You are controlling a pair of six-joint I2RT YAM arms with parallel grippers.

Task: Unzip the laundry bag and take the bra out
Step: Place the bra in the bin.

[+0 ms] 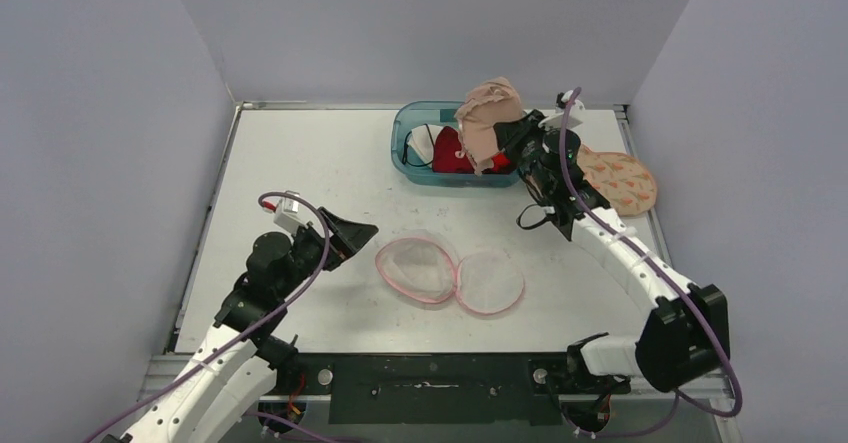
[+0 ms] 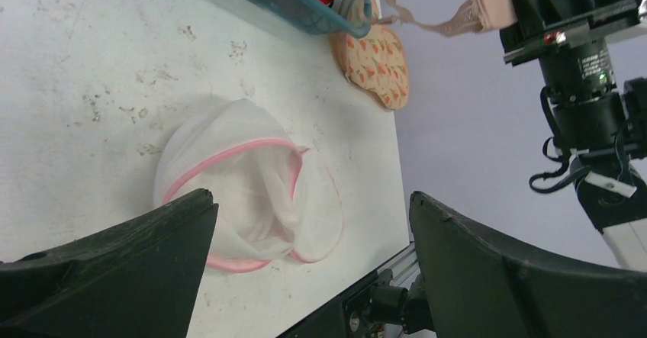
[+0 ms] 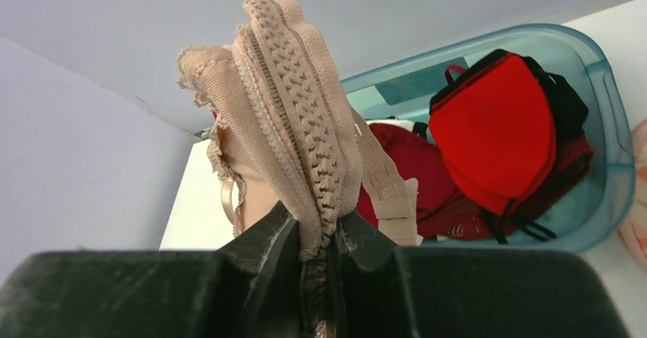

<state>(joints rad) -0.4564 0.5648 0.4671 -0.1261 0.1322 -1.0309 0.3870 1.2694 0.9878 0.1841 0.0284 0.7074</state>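
The white mesh laundry bag [image 1: 450, 273] with pink trim lies open and flat mid-table; it also shows in the left wrist view [image 2: 244, 185]. My right gripper [image 1: 508, 133] is shut on a beige lace bra [image 1: 488, 113], holding it above the teal bin [image 1: 405, 148]. In the right wrist view the bra [image 3: 294, 124] is pinched between the jaws and hangs over the bin [image 3: 603, 147]. My left gripper [image 1: 355, 235] is open and empty, left of the bag, above the table.
The teal bin holds red and black bras [image 3: 503, 124]. A patterned orange pouch [image 1: 622, 181] lies at the right edge beside the bin, and shows in the left wrist view [image 2: 378, 65]. Grey walls enclose the table.
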